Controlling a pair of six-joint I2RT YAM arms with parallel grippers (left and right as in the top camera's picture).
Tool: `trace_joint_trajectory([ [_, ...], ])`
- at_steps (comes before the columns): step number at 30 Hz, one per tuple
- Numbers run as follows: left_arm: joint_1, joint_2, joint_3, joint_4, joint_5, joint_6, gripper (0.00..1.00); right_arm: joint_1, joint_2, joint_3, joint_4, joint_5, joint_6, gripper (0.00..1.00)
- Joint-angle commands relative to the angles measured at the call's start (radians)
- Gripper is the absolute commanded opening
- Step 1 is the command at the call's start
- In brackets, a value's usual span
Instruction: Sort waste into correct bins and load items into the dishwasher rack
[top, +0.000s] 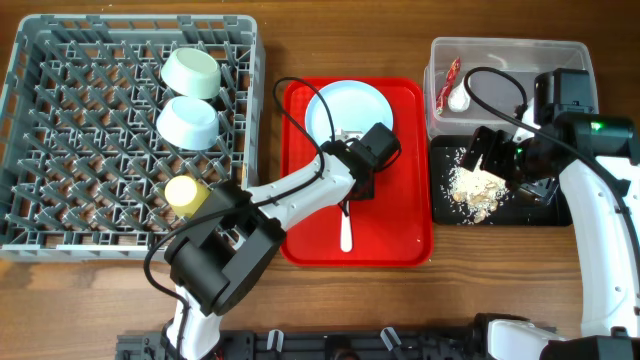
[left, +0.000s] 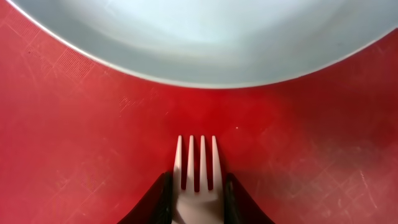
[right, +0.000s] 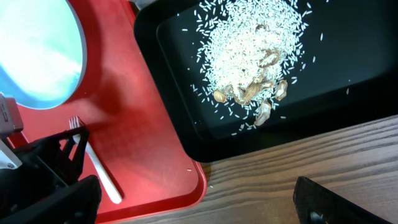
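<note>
Left gripper (left: 198, 194): jaws narrowed to the width of the white plastic fork (left: 197, 168), one finger against each edge of its head. The fork lies flat on the red serving tray (top: 400, 235) at frame centre, tines toward the plate (top: 348, 108) above it.

Right gripper (top: 492, 150): jaws spread wide, holding nothing, positioned over the black tray (top: 545, 215) at right of frame. The rice crumbs (right: 249, 46) lie heaped in that tray.

Clear tub (top: 505, 48), upper right: contains the red-and-white wrapper (top: 452, 75) and the white scrap (top: 459, 98).

Dishwasher rack (top: 60, 130), left: holds two mint bowls (top: 190, 72) (top: 188, 122) and the yellow cup (top: 183, 193) along its right side.
</note>
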Motion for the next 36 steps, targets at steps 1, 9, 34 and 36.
trace_joint_trajectory([
  [1, -0.008, 0.03, 0.002, -0.026, 0.005, -0.006, 0.25, 0.0, -0.017, 0.017, 0.0, 0.014, -0.005, 1.0],
  [9, 0.003, -0.047, 0.002, -0.076, 0.005, -0.005, 0.26, 0.0, -0.017, 0.017, 0.0, 0.014, -0.005, 1.0],
  [34, 0.292, -0.357, -0.003, -0.176, 0.171, 0.074, 0.39, 0.0, -0.017, 0.017, 0.002, 0.014, -0.002, 1.0],
  [36, 0.261, -0.325, -0.005, -0.176, 0.171, 0.048, 0.41, 0.0, -0.017, 0.017, 0.002, 0.014, -0.001, 1.0],
])
